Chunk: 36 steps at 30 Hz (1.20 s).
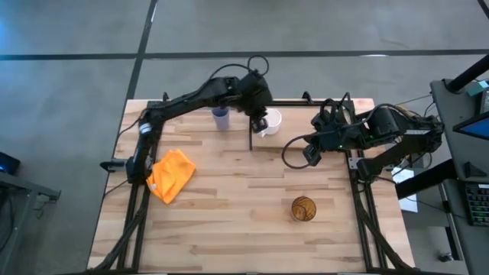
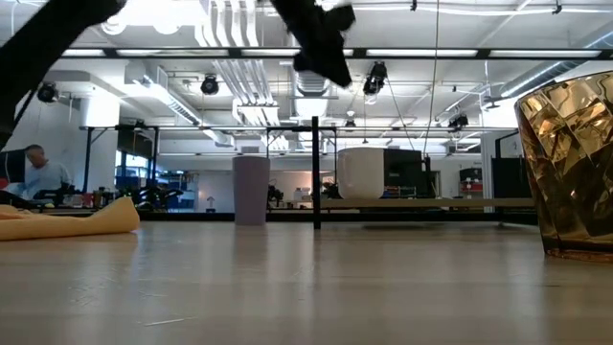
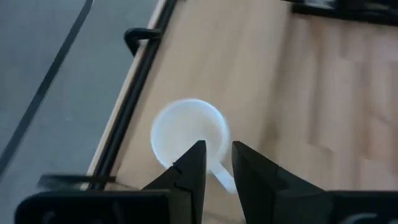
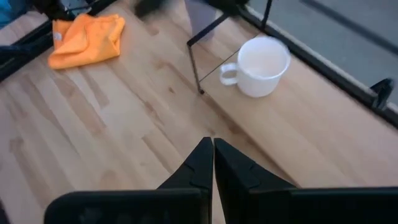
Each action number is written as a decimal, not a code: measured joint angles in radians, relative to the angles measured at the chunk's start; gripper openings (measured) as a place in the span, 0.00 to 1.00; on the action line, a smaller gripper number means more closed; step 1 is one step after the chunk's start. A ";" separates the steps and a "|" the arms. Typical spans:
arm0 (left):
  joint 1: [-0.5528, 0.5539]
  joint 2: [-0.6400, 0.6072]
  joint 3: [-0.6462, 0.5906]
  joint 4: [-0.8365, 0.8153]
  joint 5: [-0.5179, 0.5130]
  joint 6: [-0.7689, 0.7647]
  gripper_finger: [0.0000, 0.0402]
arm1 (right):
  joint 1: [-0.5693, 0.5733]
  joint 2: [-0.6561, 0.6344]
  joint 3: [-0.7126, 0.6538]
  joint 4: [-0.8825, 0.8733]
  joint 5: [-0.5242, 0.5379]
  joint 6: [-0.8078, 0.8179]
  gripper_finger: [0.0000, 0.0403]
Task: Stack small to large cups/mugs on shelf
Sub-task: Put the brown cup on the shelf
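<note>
The white mug (image 1: 270,121) stands upright on the left end of the wooden shelf (image 1: 294,131), its handle toward the table's near side. My left gripper (image 1: 260,114) hovers well above it (image 2: 321,43), fingers slightly open and pointing down; in the left wrist view the mug (image 3: 186,134) lies below the fingertips (image 3: 217,155). The lavender tumbler (image 1: 221,118) stands on the table just left of the shelf. The amber cup (image 1: 303,208) stands at the near right. My right gripper (image 1: 309,153) is shut and empty by the shelf's near edge.
An orange cloth (image 1: 172,174) lies on the table at the left. The shelf's black corner rod (image 1: 251,134) stands between the tumbler and the mug. Black frame rails run along the table's left and right edges. Bare planks lie in the middle of the table.
</note>
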 joint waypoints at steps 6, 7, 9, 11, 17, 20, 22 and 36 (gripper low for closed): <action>-0.086 -0.166 -0.014 -0.075 -0.005 0.063 0.16 | -0.064 0.019 -0.006 0.001 -0.039 -0.015 0.02; -0.094 -0.188 -0.020 -0.074 -0.005 0.062 0.16 | -0.071 0.022 -0.007 -0.002 -0.041 -0.039 0.02; -0.102 -0.231 -0.031 -0.079 -0.023 0.059 0.16 | -0.077 0.028 -0.010 -0.022 -0.050 -0.101 0.02; -0.110 -0.270 -0.036 -0.091 -0.057 0.041 0.16 | -0.087 0.039 -0.011 -0.056 -0.076 -0.134 0.02; -0.118 -0.374 -0.038 -0.140 -0.135 -0.028 0.16 | -0.123 0.081 -0.039 -0.175 -0.157 -0.152 0.06; -0.118 -0.404 -0.045 -0.139 -0.152 -0.028 0.16 | -0.132 0.099 -0.076 -0.165 -0.186 -0.182 0.10; -0.117 -0.419 -0.049 -0.140 -0.164 -0.028 0.16 | -0.143 0.115 -0.105 -0.179 -0.216 -0.182 0.14; -0.117 -0.436 -0.050 -0.197 -0.168 -0.028 0.16 | -0.093 0.265 -0.188 -0.171 -0.598 -0.188 0.25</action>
